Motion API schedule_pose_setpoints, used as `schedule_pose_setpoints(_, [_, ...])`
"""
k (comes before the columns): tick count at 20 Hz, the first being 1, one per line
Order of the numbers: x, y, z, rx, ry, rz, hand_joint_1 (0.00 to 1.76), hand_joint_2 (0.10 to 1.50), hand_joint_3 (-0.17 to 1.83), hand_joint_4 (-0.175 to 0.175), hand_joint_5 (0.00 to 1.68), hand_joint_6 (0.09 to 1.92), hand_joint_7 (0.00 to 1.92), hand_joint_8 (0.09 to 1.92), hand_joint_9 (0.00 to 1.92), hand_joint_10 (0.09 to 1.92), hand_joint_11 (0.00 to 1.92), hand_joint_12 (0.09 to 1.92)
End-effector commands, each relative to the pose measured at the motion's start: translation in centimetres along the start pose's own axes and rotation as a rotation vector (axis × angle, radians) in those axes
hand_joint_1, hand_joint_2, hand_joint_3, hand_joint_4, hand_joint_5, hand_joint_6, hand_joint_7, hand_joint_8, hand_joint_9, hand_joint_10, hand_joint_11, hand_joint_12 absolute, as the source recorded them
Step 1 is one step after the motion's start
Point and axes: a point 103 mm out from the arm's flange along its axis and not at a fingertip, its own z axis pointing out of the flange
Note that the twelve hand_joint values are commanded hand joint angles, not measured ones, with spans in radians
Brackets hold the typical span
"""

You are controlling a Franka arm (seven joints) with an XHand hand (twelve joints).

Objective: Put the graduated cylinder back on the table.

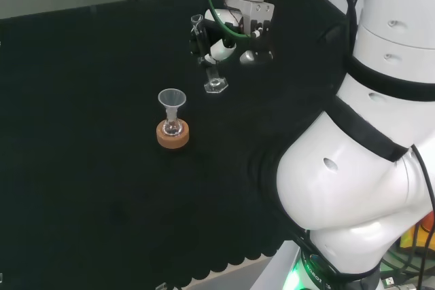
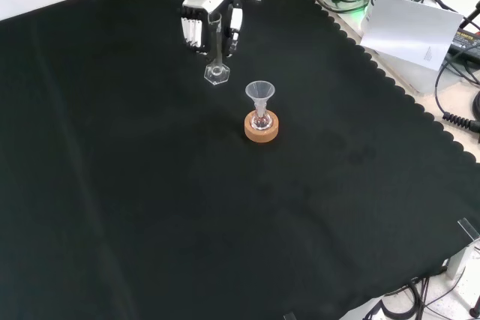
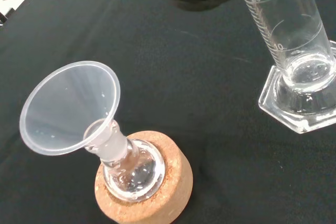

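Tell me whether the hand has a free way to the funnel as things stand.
Probably not yet: the hand is curled round the graduated cylinder, so it is occupied. Otherwise, the cloth between it and the funnel looks bare.

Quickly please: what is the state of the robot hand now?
Robot hand: shut on the graduated cylinder, whose base hangs above the black cloth.

a small round glass flask (image 3: 131, 169) sat in a cork ring (image 2: 261, 127) on the black cloth (image 2: 150, 207), with a clear plastic funnel (image 1: 171, 99) standing in its neck. off the cloth's edge in the front view lay a sheet of white paper (image 2: 409, 31) and some cables (image 2: 457, 121).
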Motion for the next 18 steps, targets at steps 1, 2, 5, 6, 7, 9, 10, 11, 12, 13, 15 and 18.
schedule_pose_setpoints(1, [-0.3, 2.3, 0.7, -0.012, 0.052, -0.025, 1.5, 1.06, -0.01, -0.125, 1.02, 0.88, 0.93, 1.02, 1.13, 0.94, 1.06, 0.76])
schedule_pose_setpoints(2, [-0.3, 2.7, 0.9, -0.001, 0.059, -0.033, 1.5, 1.06, -0.01, -0.125, 1.02, 0.88, 0.93, 1.02, 1.13, 0.94, 1.06, 0.76])
schedule_pose_setpoints(5, [-0.2, 3.7, 1.5, -0.005, 0.075, -0.047, 1.5, 1.06, -0.01, -0.126, 1.02, 0.88, 0.93, 1.02, 1.13, 0.94, 1.06, 0.76])
schedule_pose_setpoints(6, [-0.1, 4.0, 1.7, -0.008, 0.08, -0.052, 1.5, 1.06, -0.01, -0.126, 1.02, 0.88, 0.93, 1.02, 1.13, 0.94, 1.06, 0.76])
schedule_pose_setpoints(7, [0.0, 4.3, 1.9, -0.011, 0.084, -0.056, 1.5, 1.06, -0.01, -0.126, 1.02, 0.88, 0.93, 1.02, 1.13, 0.94, 1.06, 0.76])
schedule_pose_setpoints(9, [0.2, 4.8, 2.3, -0.016, 0.094, -0.067, 1.5, 1.06, -0.01, -0.127, 1.02, 0.88, 0.93, 1.02, 1.13, 0.94, 1.06, 0.76])
schedule_pose_setpoints(10, [0.2, 5.0, 2.6, -0.019, 0.095, -0.072, 1.5, 1.06, -0.01, -0.127, 1.02, 0.88, 0.93, 1.02, 1.13, 0.94, 1.06, 0.76])
schedule_pose_setpoints(11, [0.3, 5.2, 2.8, -0.026, 0.097, -0.074, 1.5, 1.06, -0.01, -0.127, 1.02, 0.88, 0.93, 1.02, 1.13, 0.94, 1.06, 0.76])
schedule_pose_setpoints(12, [0.4, 5.4, 3.0, -0.029, 0.1, -0.076, 1.5, 1.06, -0.01, -0.127, 1.02, 0.88, 0.93, 1.02, 1.13, 0.94, 1.06, 0.76])
schedule_pose_setpoints(13, [0.4, 5.6, 3.3, -0.033, 0.103, -0.079, 1.5, 1.06, -0.01, -0.128, 1.02, 0.88, 0.93, 1.02, 1.13, 0.94, 1.06, 0.76])
schedule_pose_setpoints(15, [0.5, 6.0, 3.7, -0.052, 0.11, -0.08, 1.5, 1.06, -0.01, -0.128, 1.02, 0.88, 0.93, 1.02, 1.13, 0.94, 1.06, 0.76])
schedule_pose_setpoints(18, [0.3, 6.7, 4.4, -0.041, 0.117, -0.076, 1.5, 1.06, -0.01, -0.129, 1.02, 0.88, 0.93, 1.02, 1.13, 0.93, 1.06, 0.76])
